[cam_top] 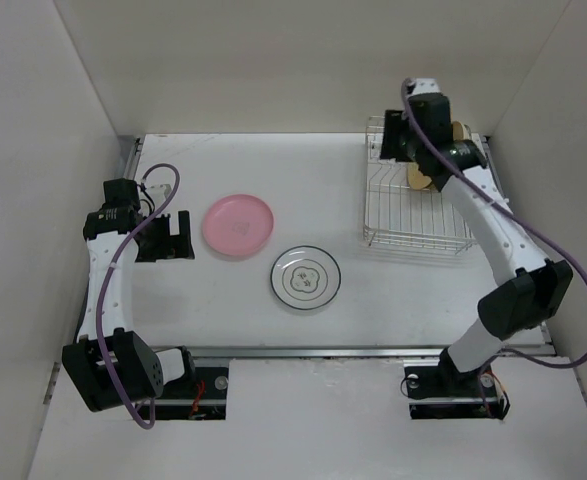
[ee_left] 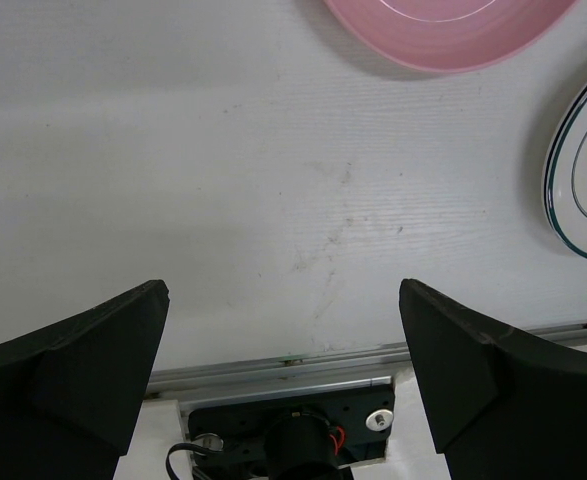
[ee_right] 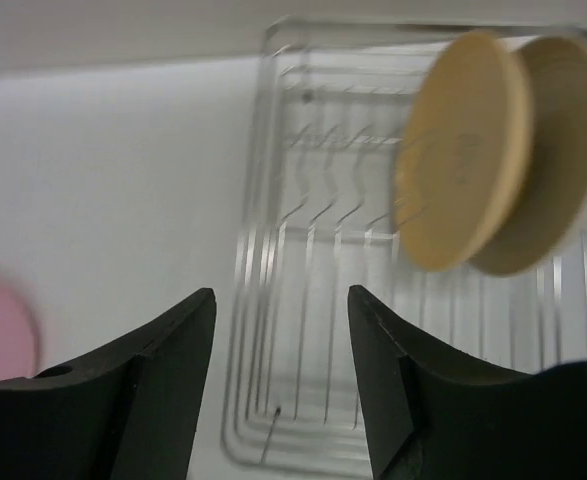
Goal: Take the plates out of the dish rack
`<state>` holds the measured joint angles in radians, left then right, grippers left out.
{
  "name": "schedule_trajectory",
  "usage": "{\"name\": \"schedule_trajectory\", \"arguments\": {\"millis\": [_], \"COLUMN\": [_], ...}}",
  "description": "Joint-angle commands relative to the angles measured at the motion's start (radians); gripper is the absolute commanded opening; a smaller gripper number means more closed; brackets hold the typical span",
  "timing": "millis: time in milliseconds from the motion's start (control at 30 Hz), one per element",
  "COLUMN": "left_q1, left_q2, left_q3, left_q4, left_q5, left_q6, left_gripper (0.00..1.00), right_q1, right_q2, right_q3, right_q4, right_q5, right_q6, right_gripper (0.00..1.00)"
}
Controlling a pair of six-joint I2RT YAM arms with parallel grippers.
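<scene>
Fetching another plate: the right gripper [ee_right: 281, 300], part-open and empty above the rack [ee_right: 293, 250], must next clasp the nearer tan plate [ee_right: 463, 150] at its two o'clock.

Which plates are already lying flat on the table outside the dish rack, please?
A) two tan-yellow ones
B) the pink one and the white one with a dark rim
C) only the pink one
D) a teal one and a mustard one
B: the pink plate and the white plate with a dark rim lie flat on the table, while the tan-yellow plates stand in the dish rack.
</scene>
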<state>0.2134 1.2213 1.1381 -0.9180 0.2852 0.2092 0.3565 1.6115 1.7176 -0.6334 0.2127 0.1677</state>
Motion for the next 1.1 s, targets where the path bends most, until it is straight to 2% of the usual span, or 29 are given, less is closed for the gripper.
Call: {"name": "schedule_trajectory", "arguments": {"millis": [0, 133, 300, 433, 567, 600, 800, 900, 933, 1067], "left_q1": [0.006, 0.006, 0.006, 0.006, 0.006, 0.006, 0.006, 0.006, 0.006, 0.006], "left_q2": [-0.028, -0.019, 0.001, 0.021, 0.032, 0.032, 0.021, 0.012, 0.012, -0.006], "left_q3": [-0.006, -0.006, -0.015, -0.015, -0.015, -0.015, -0.006, -0.006, -0.006, -0.006], "left_q4": [-0.018, -0.018, -0.018, -0.018, -0.018, -0.018, -0.018, -0.018, -0.018, -0.018], "left_q5": [0.012, 0.012, 0.003, 0.003, 0.003, 0.003, 0.003, 0.003, 0.003, 0.014], "left_q6": [0.016, 0.016, 0.016, 0.016, 0.016, 0.016, 0.016, 0.016, 0.016, 0.016], "left_gripper": [1.00, 1.00, 1.00, 1.00, 1.00, 1.00, 1.00, 1.00, 1.00, 1.00], "right_q1": [-0.111, -0.223, -0.290, -0.291, -0.291, -0.291, -0.291, -0.291, -0.291, -0.268], "right_q2": [0.092, 0.227, 0.373, 0.450, 0.465, 0.465, 0.456, 0.456, 0.444, 0.378], "right_q3": [0.120, 0.281, 0.413, 0.402, 0.344, 0.344, 0.301, 0.292, 0.292, 0.243], "right_q4": [0.028, -0.009, -0.029, -0.009, 0.059, 0.060, 0.095, 0.095, 0.095, 0.121], "right_q5": [0.241, 0.218, 0.229, 0.229, 0.241, 0.258, 0.352, 0.343, 0.343, 0.418], "right_q6": [0.117, 0.141, 0.141, 0.150, 0.150, 0.150, 0.150, 0.127, 0.127, 0.116], "right_gripper": [0.61, 0.75, 0.75, 0.75, 0.59, 0.50, 0.33, 0.11, 0.00, 0.00]}}
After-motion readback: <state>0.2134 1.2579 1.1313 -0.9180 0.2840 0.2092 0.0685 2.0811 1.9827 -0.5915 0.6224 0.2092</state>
